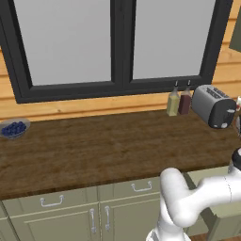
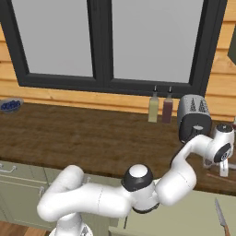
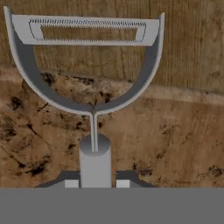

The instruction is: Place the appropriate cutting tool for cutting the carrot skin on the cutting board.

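My gripper (image 3: pixel 95 183) is shut on the round grey handle of a Y-shaped peeler (image 3: pixel 94 153). Its toothed blade (image 3: pixel 87 30) points away from the hand. The handle hangs over a mottled reddish-brown cutting board (image 3: pixel 166 144). The blade end reaches past the board's pale edge, over the finer-grained counter (image 3: pixel 192 39). From the right base camera, the gripper (image 2: pixel 224 171) points down at the far right of the counter, just above a reddish strip of the board (image 2: pixel 216 177). The carrot is out of view.
A knife (image 2: pixel 221 216) lies on a pale surface at the lower right. Behind the hand stands a toaster (image 2: pixel 193 117) (image 1: pixel 214 106), with two bottles (image 2: pixel 160 108) (image 1: pixel 179 101) beside it. A bowl of blueberries (image 1: pixel 14 128) sits at the counter's far left.
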Robot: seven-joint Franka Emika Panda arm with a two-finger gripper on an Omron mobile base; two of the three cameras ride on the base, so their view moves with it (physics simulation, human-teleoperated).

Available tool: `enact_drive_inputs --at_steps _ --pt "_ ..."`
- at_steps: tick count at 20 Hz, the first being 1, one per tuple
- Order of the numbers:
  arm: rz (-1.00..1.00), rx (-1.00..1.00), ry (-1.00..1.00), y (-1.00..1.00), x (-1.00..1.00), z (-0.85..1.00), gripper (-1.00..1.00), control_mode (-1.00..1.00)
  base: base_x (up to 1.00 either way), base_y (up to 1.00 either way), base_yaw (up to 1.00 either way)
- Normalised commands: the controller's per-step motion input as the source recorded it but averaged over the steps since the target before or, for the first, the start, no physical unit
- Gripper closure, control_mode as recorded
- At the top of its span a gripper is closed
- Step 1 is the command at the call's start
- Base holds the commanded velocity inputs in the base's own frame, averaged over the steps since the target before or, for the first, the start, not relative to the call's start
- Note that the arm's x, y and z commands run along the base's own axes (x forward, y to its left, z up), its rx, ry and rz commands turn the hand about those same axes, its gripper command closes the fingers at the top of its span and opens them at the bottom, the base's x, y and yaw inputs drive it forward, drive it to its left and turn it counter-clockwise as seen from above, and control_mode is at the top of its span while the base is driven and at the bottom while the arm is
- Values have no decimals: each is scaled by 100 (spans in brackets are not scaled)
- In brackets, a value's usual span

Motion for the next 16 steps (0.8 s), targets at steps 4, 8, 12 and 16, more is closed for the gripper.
enact_drive_inputs --at_steps 4,8,12,16 --pt "3 2 0 -7 18 -50 100 -100 0 0 0" --pt "5 1 -2 2 -29 -26 -100 -100 0 0 0" --pt "5 0 -1 40 -62 2 -100 -100 0 0 0" --pt "13 0 0 75 -51 21 -100 -100 0 0 0"
